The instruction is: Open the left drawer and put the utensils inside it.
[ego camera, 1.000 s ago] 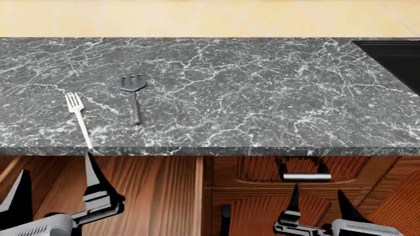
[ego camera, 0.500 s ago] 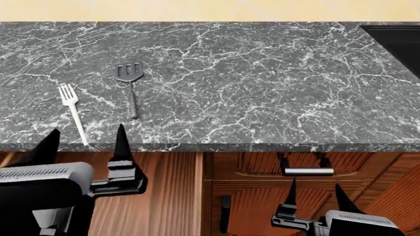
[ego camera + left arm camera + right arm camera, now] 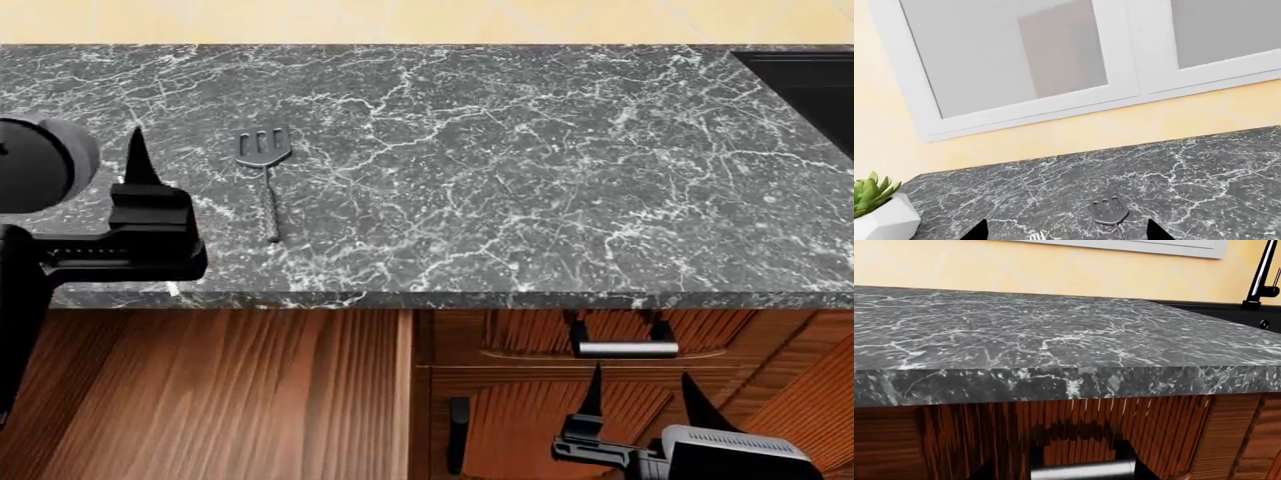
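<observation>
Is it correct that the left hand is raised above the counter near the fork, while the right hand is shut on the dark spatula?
Not quite. The right hand holds nothing: in the head view it sits low in front of the cabinet, under the silver bar handle, with its fingers apart. The spatula lies on the counter. The left hand is indeed raised above the counter.

Dark slotted spatula (image 3: 267,175) lies flat, left drawer (image 3: 200,395) open.
</observation>
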Robot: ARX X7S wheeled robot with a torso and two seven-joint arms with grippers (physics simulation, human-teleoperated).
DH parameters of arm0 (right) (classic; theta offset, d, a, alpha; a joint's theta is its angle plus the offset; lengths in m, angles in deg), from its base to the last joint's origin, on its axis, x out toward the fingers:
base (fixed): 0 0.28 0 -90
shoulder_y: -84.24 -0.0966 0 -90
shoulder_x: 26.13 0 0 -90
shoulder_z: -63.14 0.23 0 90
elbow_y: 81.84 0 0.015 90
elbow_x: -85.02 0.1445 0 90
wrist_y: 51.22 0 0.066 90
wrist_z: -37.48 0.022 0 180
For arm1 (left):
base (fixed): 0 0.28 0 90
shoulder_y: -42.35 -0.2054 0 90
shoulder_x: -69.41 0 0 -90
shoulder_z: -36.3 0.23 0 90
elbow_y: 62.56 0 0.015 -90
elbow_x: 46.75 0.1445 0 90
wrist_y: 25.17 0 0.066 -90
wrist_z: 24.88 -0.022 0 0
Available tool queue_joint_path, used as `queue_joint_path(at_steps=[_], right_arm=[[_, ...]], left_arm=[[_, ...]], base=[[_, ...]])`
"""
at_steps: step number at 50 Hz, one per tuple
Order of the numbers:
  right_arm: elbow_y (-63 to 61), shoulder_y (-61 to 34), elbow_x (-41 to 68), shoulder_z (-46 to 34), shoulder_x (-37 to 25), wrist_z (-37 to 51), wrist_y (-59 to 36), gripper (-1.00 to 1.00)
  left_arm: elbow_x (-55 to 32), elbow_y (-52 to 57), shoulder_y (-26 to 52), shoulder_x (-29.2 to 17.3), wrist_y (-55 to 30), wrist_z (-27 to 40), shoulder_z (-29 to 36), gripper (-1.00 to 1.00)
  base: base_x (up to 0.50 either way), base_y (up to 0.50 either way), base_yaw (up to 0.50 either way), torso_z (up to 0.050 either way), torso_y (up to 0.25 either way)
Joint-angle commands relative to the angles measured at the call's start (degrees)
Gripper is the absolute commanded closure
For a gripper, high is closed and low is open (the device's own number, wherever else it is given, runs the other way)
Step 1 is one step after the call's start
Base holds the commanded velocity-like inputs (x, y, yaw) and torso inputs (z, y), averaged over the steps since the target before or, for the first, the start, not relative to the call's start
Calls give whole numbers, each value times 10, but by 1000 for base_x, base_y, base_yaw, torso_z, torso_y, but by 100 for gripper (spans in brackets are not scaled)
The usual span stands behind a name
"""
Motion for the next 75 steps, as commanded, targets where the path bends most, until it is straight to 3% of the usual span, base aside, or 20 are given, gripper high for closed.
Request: queue_joint_path(at_steps=[1, 24, 37, 51, 65, 75], right_arm=[[12, -9, -10, 3, 4, -1, -2, -100], [17, -10, -6, -1, 1, 0, 2, -100], [23, -13, -5, -3, 1, 0, 6, -100], [25, -14, -3, -4, 0, 2, 7, -100], [17, -9, -6, -8, -4, 6, 7, -100], [61, -22, -13, -15, 0, 0, 26, -100]], left_arm=[[-133, -48, 44, 26, -91, -32, -83, -100], [-59, -188, -16, 34, -117, -149, -60, -100], [-39, -189, -32, 20, -109, -167, -62, -100], [-34, -195, -41, 25, -108, -171, -64, -100], [3, -323, -115, 106, -77, -240, -38, -100], [14, -497, -169, 162, -54, -318, -22, -100]], base=[[0, 0, 0, 0, 0], [0, 0, 0, 0, 0], [0, 0, 0, 0, 50], [0, 0, 0, -6, 235], [0, 0, 0, 0, 0], [0, 0, 0, 0, 0]])
